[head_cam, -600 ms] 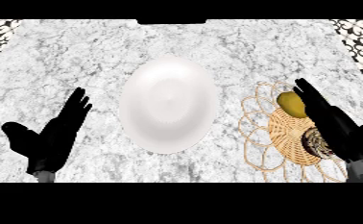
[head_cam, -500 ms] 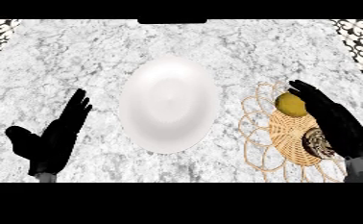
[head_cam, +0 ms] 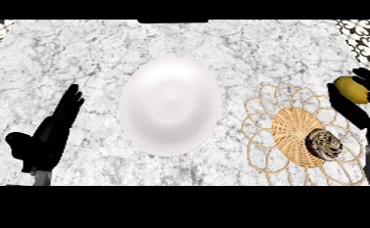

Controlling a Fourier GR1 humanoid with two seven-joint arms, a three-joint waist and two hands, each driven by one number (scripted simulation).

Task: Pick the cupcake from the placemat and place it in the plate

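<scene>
Right hand [head_cam: 345, 105]: at the view's right edge, partly cut off. Dark fingers [head_cam: 360, 72] above and thumb side below are curled round a yellow fruit [head_cam: 352, 88] (lemon-like; exact kind not certain). That is not the task's item.

Cupcake [head_cam: 324, 144]: sits on the placemat [head_cam: 271, 124], below the right hand's fingers and apart from them, on the right part of the woven centre. Not yet picked.

Plate [head_cam: 171, 105]: well to the left of the right hand's fingers, between the two hands, nothing on it.

Left hand [head_cam: 51, 131]: resting near the lower left edge, fingers straight and pointing up, holding nothing, plate off to its right.

Risks, as judged from here:
- Wrong item ends up in the plate, because the hand is occupied by the fruit while the cupcake is untouched.
- The fruit is round and smooth-looking, so it may roll if set down on the counter [head_cam: 86, 56], possibly toward the placemat or plate.
- The cupcake sits off-centre on the weave, toward the looped border. Fingers coming down on it may catch the open loops and drag the placemat.
- The cupcake is small with a swirled top. A pinch from above may squash the topping or tip it over.

Materials and shapes: plate is glossy white, shallow, a plain round form; placemat is tan wicker, tight woven disc ringed with open petal loops; cupcake is dark brown with pale swirl; counter is grey-white mottled marble, flat.
</scene>
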